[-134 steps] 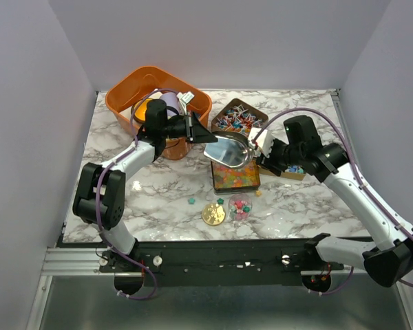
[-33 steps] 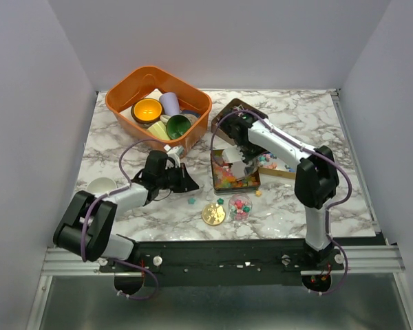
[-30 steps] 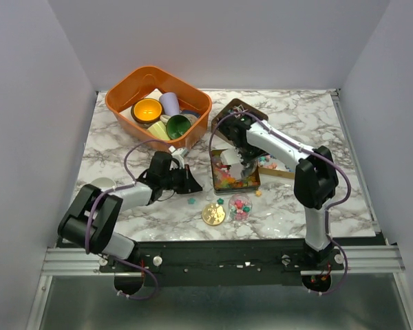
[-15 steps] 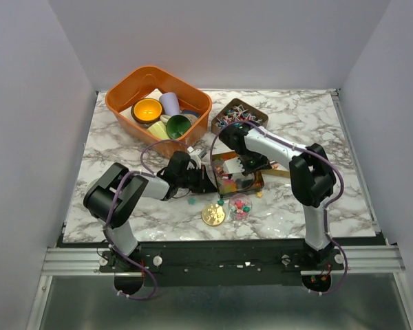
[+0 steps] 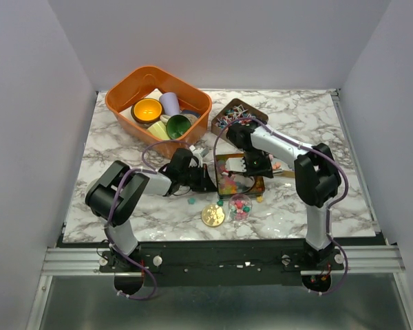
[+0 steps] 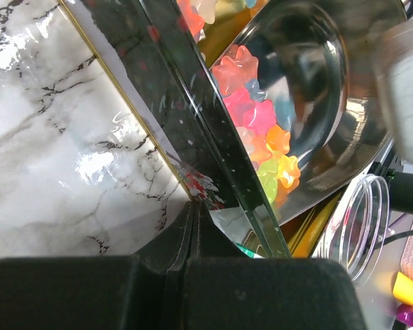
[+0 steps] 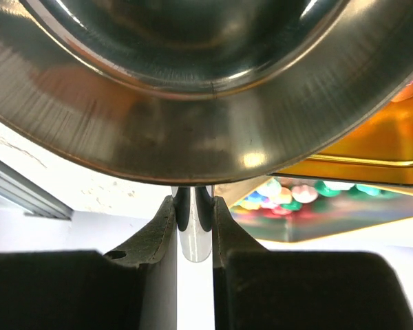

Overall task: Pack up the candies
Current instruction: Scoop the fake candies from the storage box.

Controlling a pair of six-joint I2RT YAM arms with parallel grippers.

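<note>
Glossy star-shaped candies (image 5: 228, 184) fill a square gold-rimmed tin (image 5: 219, 165) at the table's middle. My right gripper (image 5: 252, 165) is shut on the handle (image 7: 193, 237) of a steel scoop (image 7: 193, 103) whose bowl sits low in the tin. In the left wrist view the scoop (image 6: 323, 82) holds pink, orange and yellow candies (image 6: 255, 120). My left gripper (image 6: 193, 206) is shut with nothing in it, its tips against the tin's dark left wall (image 6: 186, 110). Pastel ball candies lie in a small clear jar (image 5: 239, 206) in front of the tin.
A flat gold disc (image 5: 213, 214) lies left of the jar. Three loose candies (image 5: 191, 201) lie on the marble nearby. An orange bin (image 5: 124, 93) of cups and bowls stands at the back left. A brown box (image 5: 237, 113) of wrapped sweets stands behind the tin.
My left gripper slid right across the marble to the tin's left wall, still shut. The right gripper carried the scoop forward and lower into the tin.
</note>
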